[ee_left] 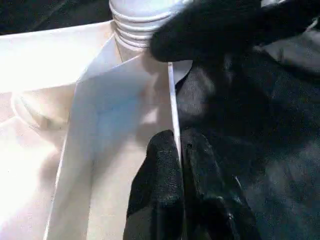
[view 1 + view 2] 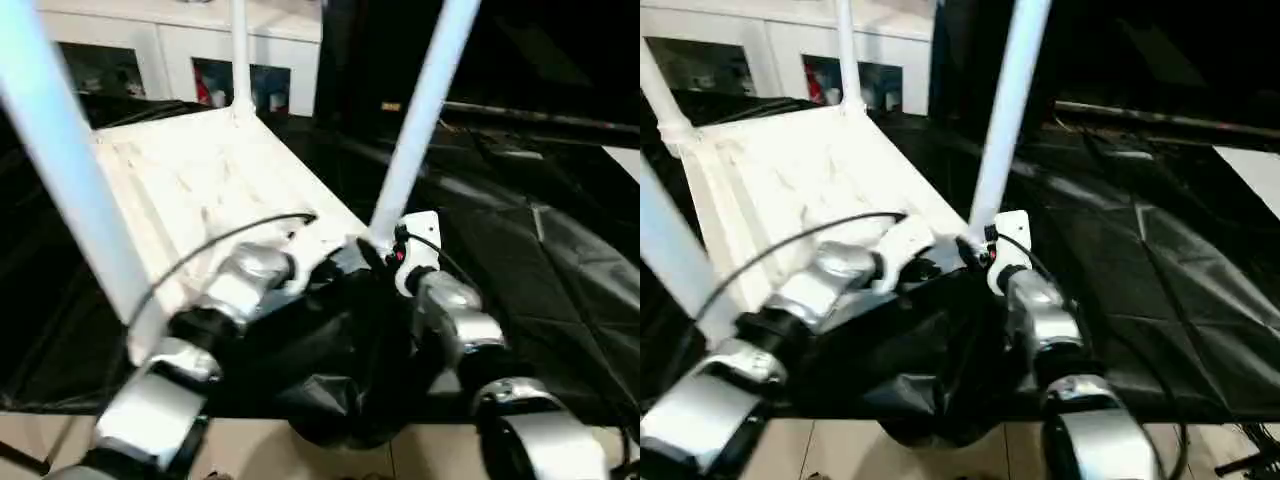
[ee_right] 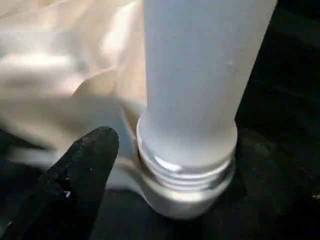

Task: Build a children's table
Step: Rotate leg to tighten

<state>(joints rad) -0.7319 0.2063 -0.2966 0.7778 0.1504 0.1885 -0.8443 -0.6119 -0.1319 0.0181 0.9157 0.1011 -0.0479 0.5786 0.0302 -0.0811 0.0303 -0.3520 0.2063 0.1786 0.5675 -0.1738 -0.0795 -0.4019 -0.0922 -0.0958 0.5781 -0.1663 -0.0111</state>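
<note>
Black drape covers the work table (image 2: pixel 560 270), white cabinets behind. On it lies the tabletop (image 2: pixel 200 180), ribbed underside up, legs standing from its corners. My left gripper (image 1: pixel 177 150), fingers pressed together, pinches the tabletop's near rim beside the corner socket (image 3: pixel 185 195). My right gripper (image 2: pixel 385 255) sits at the base of the near leg (image 3: pixel 200 75); one black finger (image 3: pixel 82 165) shows just beside the socket, apart from the leg, so I read the fingers as spread. Threads show above the socket, so I judge this leg not fully seated. Next move: close on the leg and turn it home while the left steadies the rim
</note>
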